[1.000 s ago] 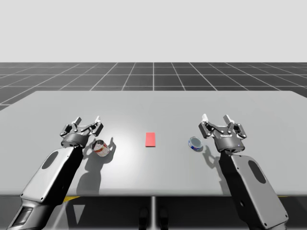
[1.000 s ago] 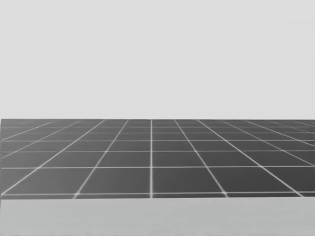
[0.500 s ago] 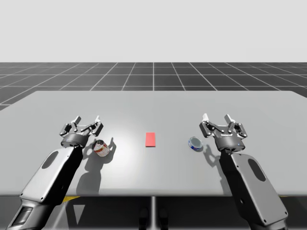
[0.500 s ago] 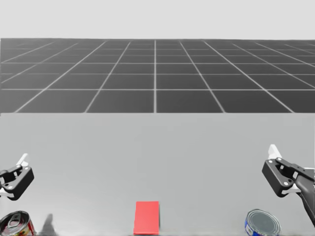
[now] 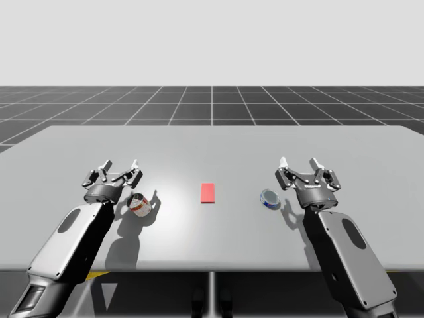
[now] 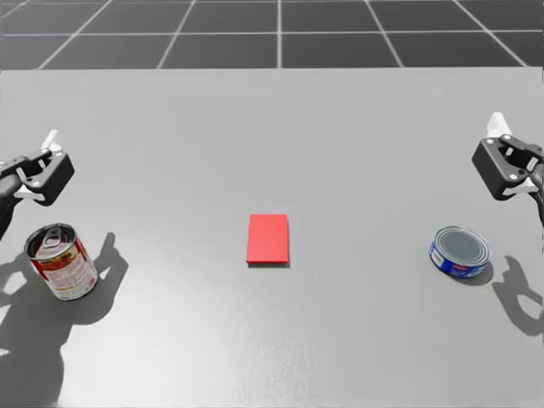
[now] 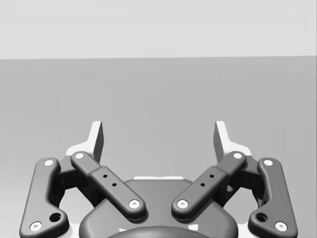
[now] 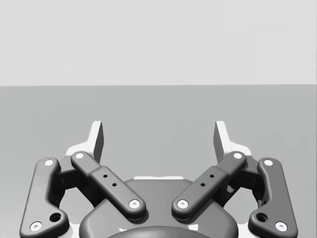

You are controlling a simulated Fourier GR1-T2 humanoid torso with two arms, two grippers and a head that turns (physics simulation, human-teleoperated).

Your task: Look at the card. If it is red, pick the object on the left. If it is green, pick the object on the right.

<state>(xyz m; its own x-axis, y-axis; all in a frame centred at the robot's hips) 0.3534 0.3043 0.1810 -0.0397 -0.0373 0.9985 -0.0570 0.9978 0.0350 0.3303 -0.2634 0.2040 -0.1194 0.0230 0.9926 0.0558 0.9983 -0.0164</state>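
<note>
Status: early stage; nothing has been picked.

1. The card [image 6: 268, 239] lies flat on the table [image 5: 212, 142], midway between the two cans. It is red, and the head view shows it clearly, so the reading step can be judged complete.
2. A red card points to the object on the left. That is the red-and-white can [image 6: 59, 262], standing upright on the table with its silver lid up. The low blue can [image 6: 459, 252] on the right is not wanted.
3. Left gripper [image 7: 158, 136]: fingers spread wide, nothing between them. In the high view it sits near the red-and-white can, on the can's far outer side and apart from it. How high it hangs above the table is hard to judge from these angles.
4. Right gripper [image 8: 158, 136]: fingers likewise spread and empty, near the blue can but not touching it.

Outstanding: bring the left gripper around the red-and-white can, close on its sides from two directions, and lift. The right arm has no part to play.
</note>
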